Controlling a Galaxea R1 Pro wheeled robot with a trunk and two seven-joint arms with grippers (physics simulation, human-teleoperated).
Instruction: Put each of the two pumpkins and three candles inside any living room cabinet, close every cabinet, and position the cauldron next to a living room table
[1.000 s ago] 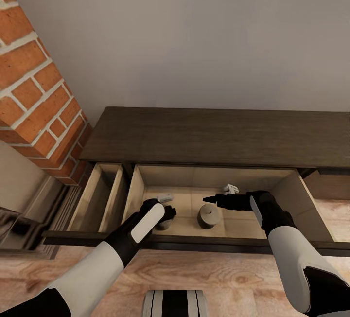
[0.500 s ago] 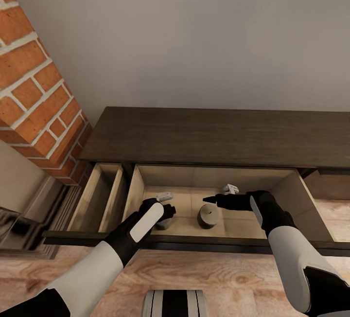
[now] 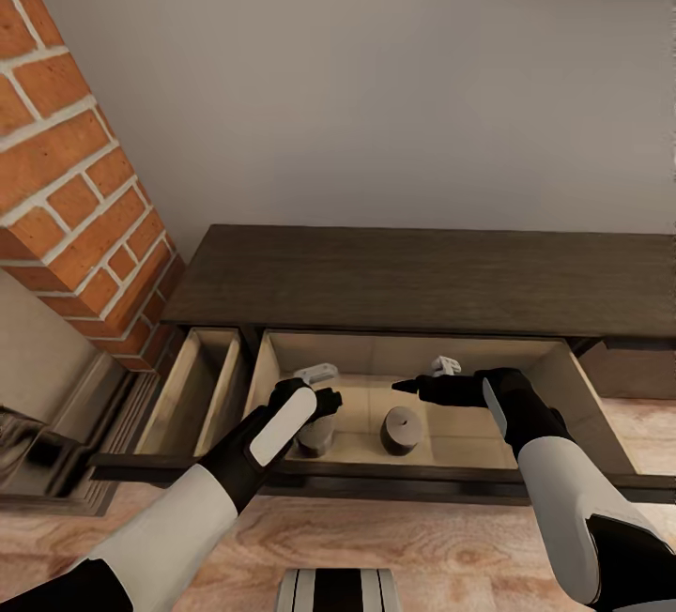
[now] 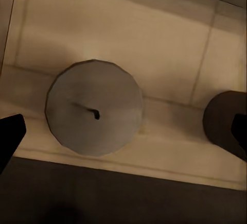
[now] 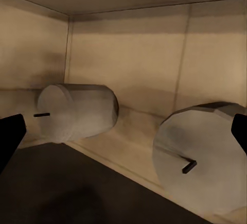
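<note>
The dark-brown cabinet (image 3: 422, 279) has its wide drawer (image 3: 394, 482) pulled out, showing a tan inside. Two grey candles stand upright in it. The left candle (image 3: 314, 440) (image 4: 94, 108) lies straight below my left gripper (image 3: 319, 387) (image 4: 123, 134), which hangs open above it without touching. The right candle (image 3: 401, 430) (image 5: 206, 157) sits just below and in front of my right gripper (image 3: 427, 377) (image 5: 123, 134), also open and empty. In the right wrist view the left candle (image 5: 77, 110) shows farther back. Pumpkins and cauldron are out of view.
A narrower open drawer (image 3: 197, 387) sits left of the wide one. A red brick column (image 3: 66, 199) and a dark fireplace opening (image 3: 38, 448) stand at the left. A plain wall rises behind the cabinet; wooden floor (image 3: 422, 546) lies in front.
The head view has shifted, so the cabinet sits lower in the picture. Both grippers stand slightly higher above the candles. The candles have not moved in the drawer.
</note>
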